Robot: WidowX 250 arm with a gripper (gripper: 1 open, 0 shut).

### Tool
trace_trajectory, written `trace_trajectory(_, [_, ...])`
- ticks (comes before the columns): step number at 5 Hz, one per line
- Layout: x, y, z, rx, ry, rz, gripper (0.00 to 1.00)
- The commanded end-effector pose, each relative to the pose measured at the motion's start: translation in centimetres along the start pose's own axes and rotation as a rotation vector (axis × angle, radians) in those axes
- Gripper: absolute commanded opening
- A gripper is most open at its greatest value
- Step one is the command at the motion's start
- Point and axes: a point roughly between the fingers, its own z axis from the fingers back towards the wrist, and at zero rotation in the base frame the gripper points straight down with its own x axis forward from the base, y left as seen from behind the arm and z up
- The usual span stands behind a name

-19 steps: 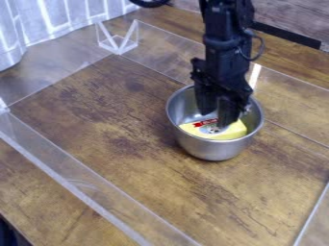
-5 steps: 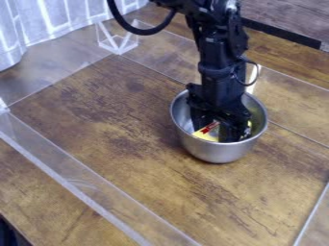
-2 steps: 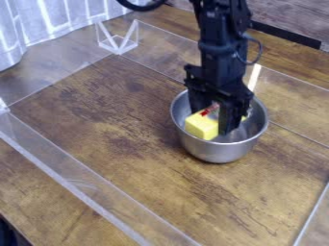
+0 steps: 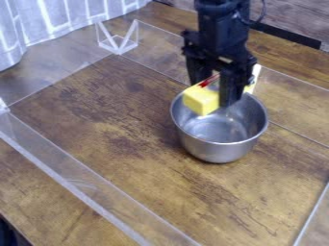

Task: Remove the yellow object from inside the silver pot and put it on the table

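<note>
From my remote seat I see one overhead-angled view of the table [image 4: 90, 125], dark brown planks w/ clear acrylic panels along the edges. The arm comes down from the top edge, its upper part cut off by the frame, so I can't see how it's mounted. The gripper [image 4: 215, 93] points nearly straight down and is pinching the yellow object [image 4: 199, 99] between its black fingers [image 4: 233, 88]; the block hangs in the air above the far-left rim of the silver pot [image 4: 220, 126], clear of the pot's floor. The far side of the block is hidden behind the fingers, and I can't read the red label on it at this res. The pot sits right of centre on the wood, its inside shiny and showing only reflections; its back rim is partly covered by the gripper. A small clear wire-like stand [image 4: 117, 36] sits at upper left near pale curtains [image 4: 52, 19], both blurry.
</note>
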Motion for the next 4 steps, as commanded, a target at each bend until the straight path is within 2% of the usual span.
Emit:
trace_trajectory(1, [0.2,0.0,4.7,0.03,-0.097,-0.028,0.0])
trace_trajectory(2, [0.2,3.0,5.0,0.064,-0.103,0.024,0.0])
trace_trajectory(3, [0.1,7.1,5.3,0.101,-0.105,0.12,0.0])
trace_trajectory(4, [0.3,7.4,4.8,0.086,-0.105,0.118,0.0])
